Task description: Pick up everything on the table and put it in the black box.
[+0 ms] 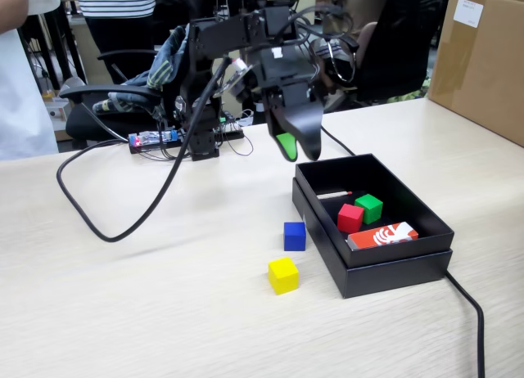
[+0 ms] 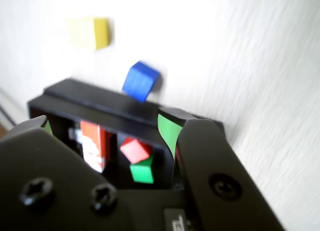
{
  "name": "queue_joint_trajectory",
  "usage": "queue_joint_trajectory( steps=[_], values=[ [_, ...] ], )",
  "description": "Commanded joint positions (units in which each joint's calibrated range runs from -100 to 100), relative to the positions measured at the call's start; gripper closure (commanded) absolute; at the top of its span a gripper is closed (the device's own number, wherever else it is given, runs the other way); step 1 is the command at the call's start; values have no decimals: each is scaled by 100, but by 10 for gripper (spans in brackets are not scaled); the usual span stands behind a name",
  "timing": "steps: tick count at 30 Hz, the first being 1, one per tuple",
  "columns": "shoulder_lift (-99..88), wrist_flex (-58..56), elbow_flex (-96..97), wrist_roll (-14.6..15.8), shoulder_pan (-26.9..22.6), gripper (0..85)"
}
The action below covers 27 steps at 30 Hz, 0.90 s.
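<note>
pale wood table (image 1: 123,312) carries black box (image 1: 393,267), blue cube (image 1: 295,236), yellow cube (image 1: 283,275)

Black box (image 1: 372,267) sits open on the pale table (image 1: 164,312), at about three o'clock in the fixed view. Inside it, red cube (image 1: 350,218) touches green cube (image 1: 369,208). Blue cube (image 1: 295,236) rests just outside its nine o'clock wall; yellow cube (image 1: 283,275) lies near, at seven o'clock of the blue.

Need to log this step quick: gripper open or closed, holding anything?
Gripper: open, holding nothing, hanging above the black box.
</note>
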<state>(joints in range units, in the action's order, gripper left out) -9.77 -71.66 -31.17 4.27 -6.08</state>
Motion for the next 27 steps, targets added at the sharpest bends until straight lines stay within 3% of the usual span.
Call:
queue_joint_trajectory(
  steps=[1, 19, 23, 26, 27],
  values=[
    [191, 8, -147, -59, 88, 404],
    [3393, 26, -1416, 210, -78, 415],
    [3771, 26, -1543, 274, -117, 500],
    [3817, 26, -1760, 288, -103, 708],
    [3794, 26, -1788, 293, -98, 730]
  ],
)
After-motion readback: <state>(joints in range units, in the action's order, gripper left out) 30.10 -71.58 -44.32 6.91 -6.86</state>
